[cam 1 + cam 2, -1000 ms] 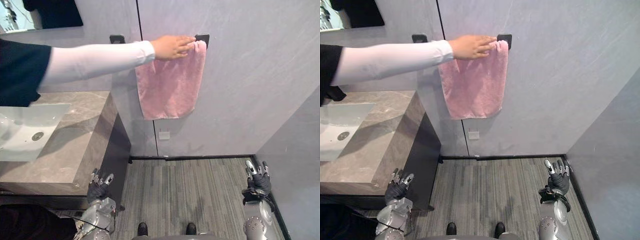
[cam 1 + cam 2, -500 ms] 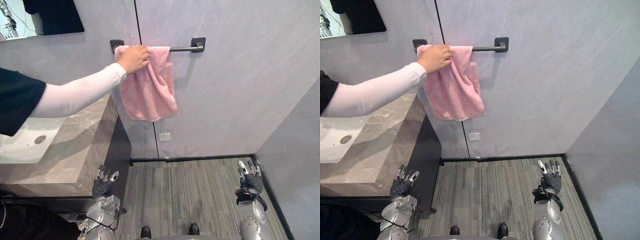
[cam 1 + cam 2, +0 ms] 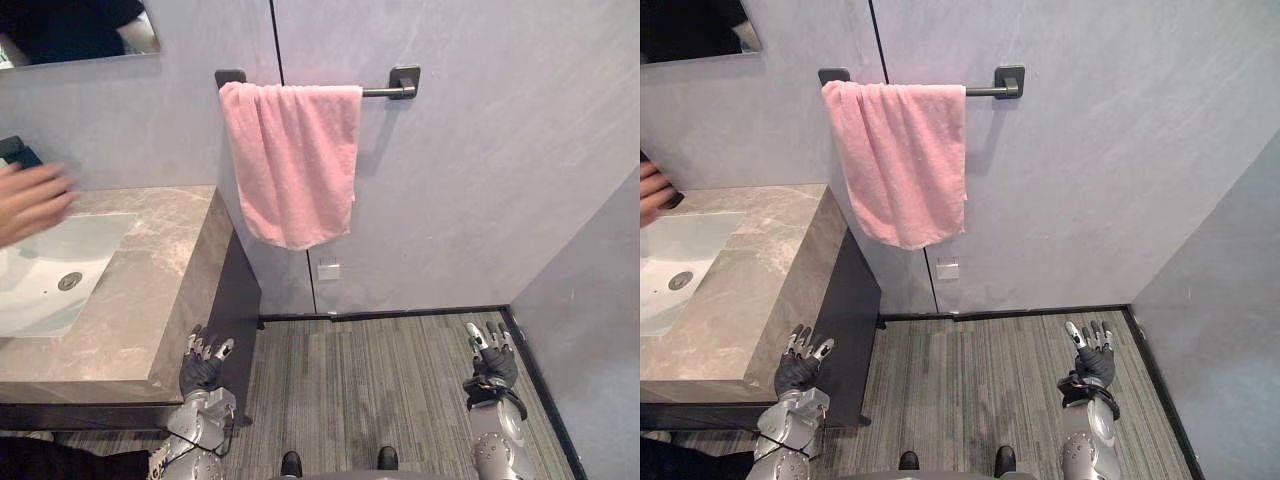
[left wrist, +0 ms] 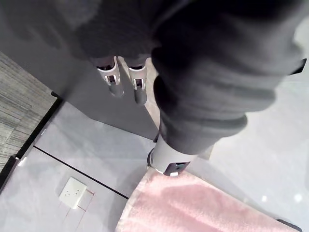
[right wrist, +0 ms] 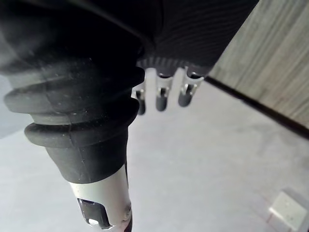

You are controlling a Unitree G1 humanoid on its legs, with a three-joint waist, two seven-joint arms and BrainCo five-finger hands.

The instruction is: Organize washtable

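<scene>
A pink towel (image 3: 296, 160) hangs spread over the dark wall bar (image 3: 385, 92), covering its left end; its lower edge also shows in the left wrist view (image 4: 203, 205). The grey stone washtable (image 3: 150, 300) with a white sink (image 3: 55, 275) stands at the left. My left hand (image 3: 203, 368) hangs low beside the washtable's front corner, fingers straight and holding nothing. My right hand (image 3: 489, 360) hangs low at the right near the side wall, fingers straight and empty.
A person's hand (image 3: 30, 200) hovers over the sink at the left edge. A mirror (image 3: 75, 25) sits above the washtable. A white wall socket (image 3: 328, 270) is below the towel. Striped grey floor (image 3: 370, 380) lies between my hands; a grey wall (image 3: 590, 340) stands at the right.
The person let go of the towel and pulled the arm back left over the sink. The towel, bunched at the bar's left end before, now hangs flat and spread. My hands stayed low.
</scene>
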